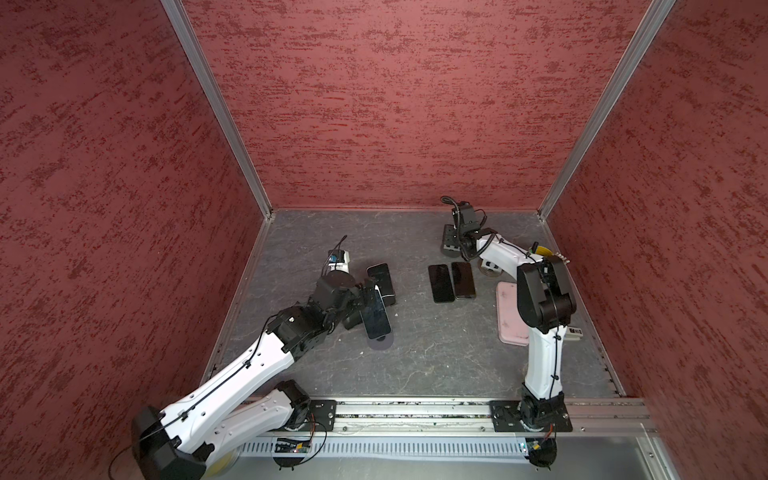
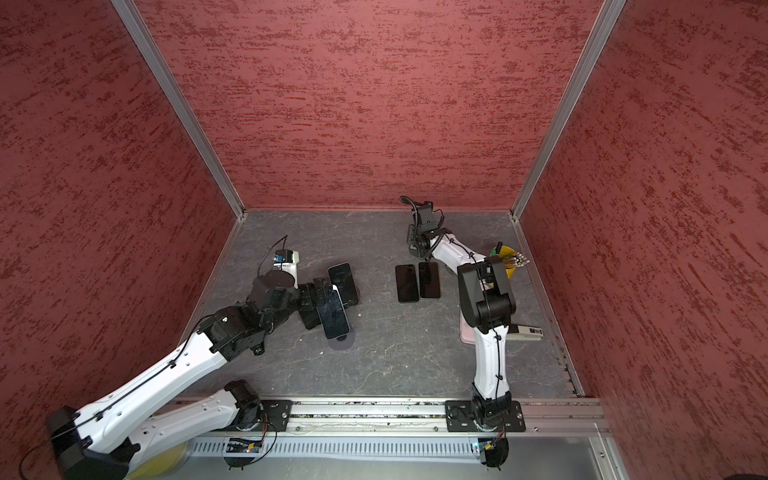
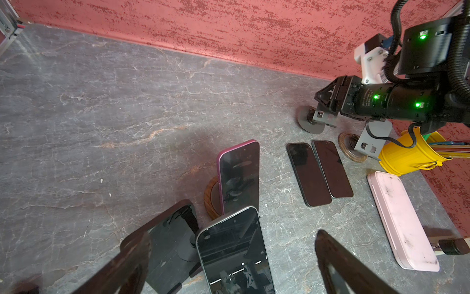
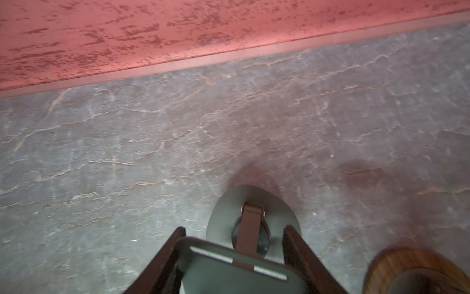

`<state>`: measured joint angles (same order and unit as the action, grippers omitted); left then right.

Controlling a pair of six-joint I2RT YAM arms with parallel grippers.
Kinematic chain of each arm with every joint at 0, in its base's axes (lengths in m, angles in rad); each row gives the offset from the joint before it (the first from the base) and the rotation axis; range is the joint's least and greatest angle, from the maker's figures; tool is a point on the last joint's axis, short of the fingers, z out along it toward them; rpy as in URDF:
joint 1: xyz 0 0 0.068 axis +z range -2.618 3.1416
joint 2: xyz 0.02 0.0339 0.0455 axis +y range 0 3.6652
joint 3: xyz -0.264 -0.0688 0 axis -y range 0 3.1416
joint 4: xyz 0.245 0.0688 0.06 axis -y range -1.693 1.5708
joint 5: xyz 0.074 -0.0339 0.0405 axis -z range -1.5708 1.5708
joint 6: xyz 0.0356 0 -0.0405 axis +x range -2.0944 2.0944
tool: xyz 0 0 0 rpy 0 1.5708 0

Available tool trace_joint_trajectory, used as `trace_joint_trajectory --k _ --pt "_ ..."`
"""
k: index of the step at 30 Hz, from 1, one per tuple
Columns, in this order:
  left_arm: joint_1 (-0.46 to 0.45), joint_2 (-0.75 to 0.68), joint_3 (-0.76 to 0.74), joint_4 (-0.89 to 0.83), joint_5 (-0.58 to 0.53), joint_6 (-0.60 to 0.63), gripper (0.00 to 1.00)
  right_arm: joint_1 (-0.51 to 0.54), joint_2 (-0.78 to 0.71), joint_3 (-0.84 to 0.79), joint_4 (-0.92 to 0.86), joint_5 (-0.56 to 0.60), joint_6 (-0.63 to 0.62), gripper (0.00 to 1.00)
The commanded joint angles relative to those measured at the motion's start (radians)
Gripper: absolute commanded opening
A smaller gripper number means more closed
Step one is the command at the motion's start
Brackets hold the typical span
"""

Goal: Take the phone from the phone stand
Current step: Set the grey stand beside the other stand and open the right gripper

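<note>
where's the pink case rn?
In a top view the pink rectangular case lies flat on the right, partly under the right arm, just right of two dark phones.

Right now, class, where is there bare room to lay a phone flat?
Bare: the front tabletop strip between the rail and the propped phones; the back-left corner. Crowded: around the left gripper, and the right side with two flat phones, pink case, yellow pencil cup.

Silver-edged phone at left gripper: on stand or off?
On: silver-edged phone leans above its round grey base; left gripper open either side.
</note>
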<state>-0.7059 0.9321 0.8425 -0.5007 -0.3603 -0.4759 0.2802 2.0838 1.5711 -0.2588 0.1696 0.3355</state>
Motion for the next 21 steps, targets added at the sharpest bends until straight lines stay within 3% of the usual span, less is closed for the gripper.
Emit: trace_joint_trajectory --k 1,11,21 --pt "-0.001 0.022 0.039 -0.009 -0.002 -0.021 1.0 -0.021 -0.01 -0.018 0.042 -0.005 0.015 0.52" --pt "-0.021 0.124 0.095 -0.056 -0.013 -0.038 1.0 -0.056 0.014 -0.024 0.02 -0.023 0.038 0.56" --pt "-0.028 0.132 0.086 -0.052 -0.026 -0.046 1.0 -0.062 0.034 -0.027 0.016 -0.028 0.059 0.64"
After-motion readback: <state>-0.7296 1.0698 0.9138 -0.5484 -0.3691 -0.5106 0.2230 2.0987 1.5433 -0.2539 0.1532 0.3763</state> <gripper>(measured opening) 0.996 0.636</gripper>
